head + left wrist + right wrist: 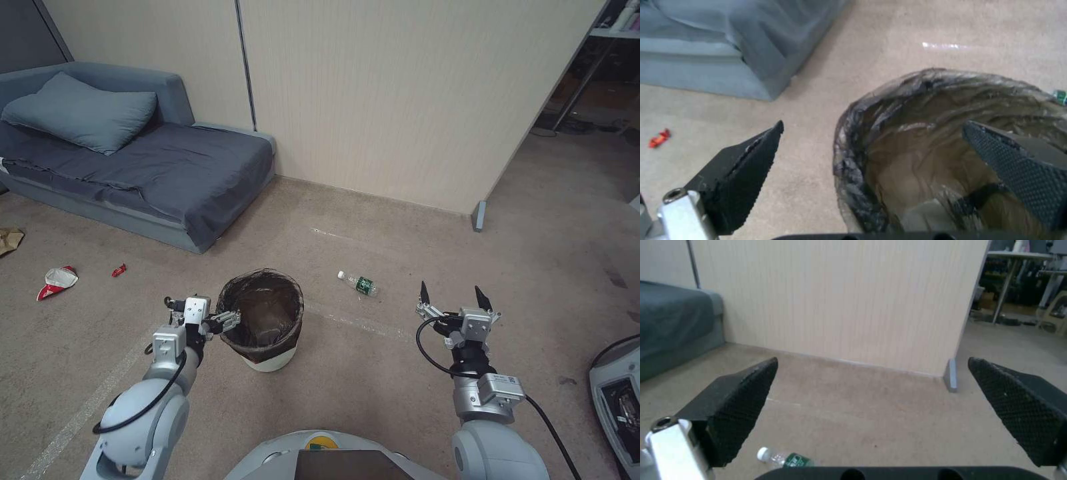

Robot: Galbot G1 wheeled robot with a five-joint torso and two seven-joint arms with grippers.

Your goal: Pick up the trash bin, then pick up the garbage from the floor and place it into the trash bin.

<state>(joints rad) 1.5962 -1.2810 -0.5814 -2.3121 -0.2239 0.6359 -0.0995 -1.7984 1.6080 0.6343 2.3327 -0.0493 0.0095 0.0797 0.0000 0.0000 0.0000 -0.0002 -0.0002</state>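
Note:
The trash bin (270,360), white with a dark liner bag over its rim, stands on the carpet just ahead of me. My left gripper (230,320) is open at its left rim. In the left wrist view this gripper (873,125) straddles the rim of the trash bin (925,153), one finger outside and one inside. My right gripper (451,293) hovers open and empty to the right, with the clear green-labelled bottle (358,284) on the floor between it and the bin. The right wrist view has the same gripper (872,360) with the bottle (782,458) at the lower left. More garbage lies far left: a crushed red-white cup (57,280), a small red wrapper (119,270) and a brown paper bag (8,239).
A blue-grey sofa bed (167,167) with a pillow fills the back left. A beige partition wall (400,100) runs behind, ending in a grey foot (479,215). A white device (617,393) sits at the right edge. The red wrapper (660,138) lies near the sofa corner.

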